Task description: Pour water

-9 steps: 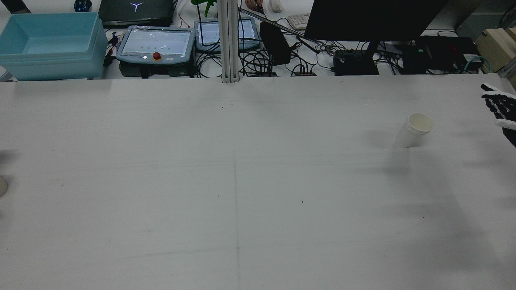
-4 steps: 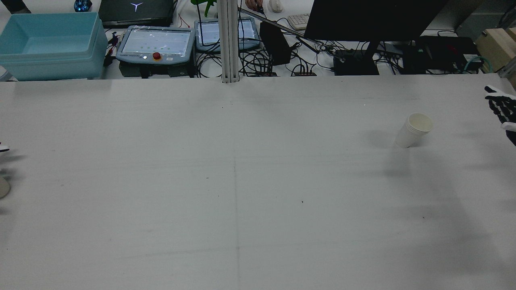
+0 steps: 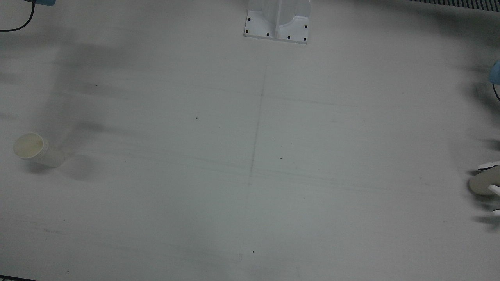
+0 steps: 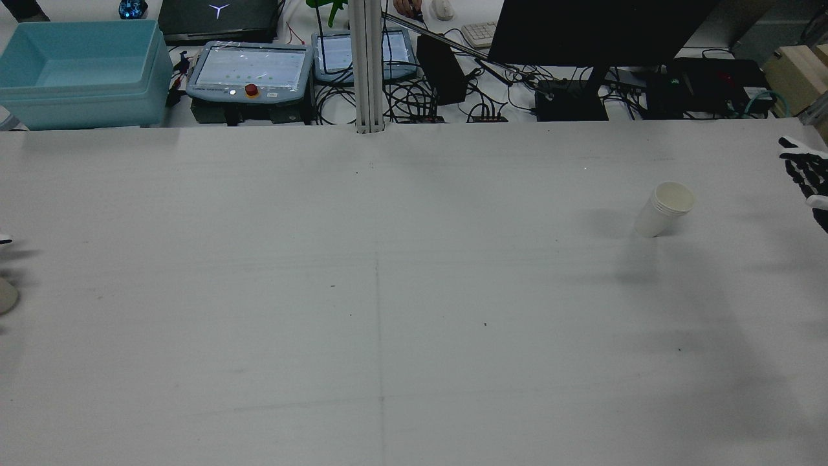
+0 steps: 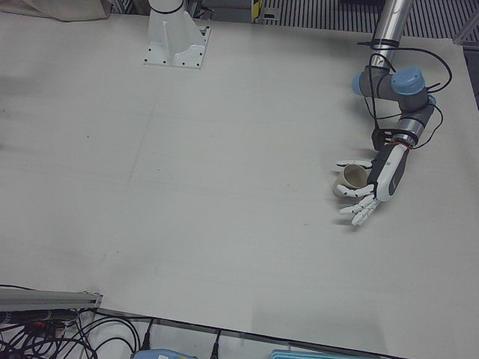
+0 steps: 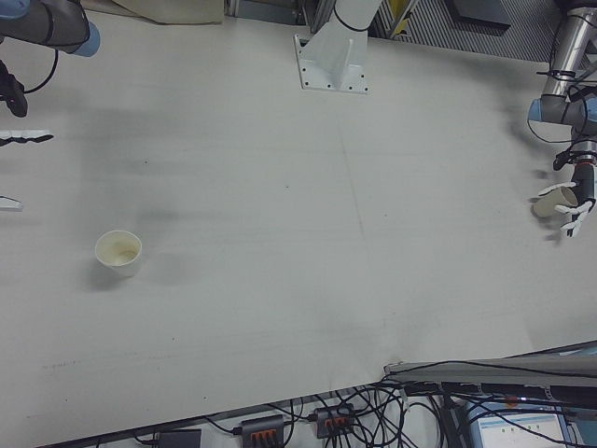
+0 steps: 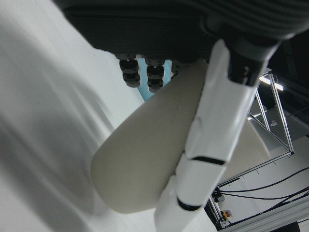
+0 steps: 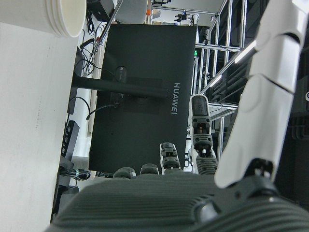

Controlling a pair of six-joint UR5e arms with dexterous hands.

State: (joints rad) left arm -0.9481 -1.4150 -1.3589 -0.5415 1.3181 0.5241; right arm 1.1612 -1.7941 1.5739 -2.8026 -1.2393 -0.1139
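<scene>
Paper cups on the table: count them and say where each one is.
2. One white paper cup stands upright and alone on the table's right-arm half, its mouth open upward. The other beige paper cup is at the left hand, tilted, with fingers around it. None seem hidden.

You can read one brand only: "HUAWEI", in pale capitals on the black back panel of the monitor, seen in the right hand view; the word lies on its side there, running up and down near the panel's right edge. In the rear view, a laptop lid beyond the table carries a glowing Y-shaped logo, no letters. The pendant screens beside it show marks too small for you to read.
</scene>
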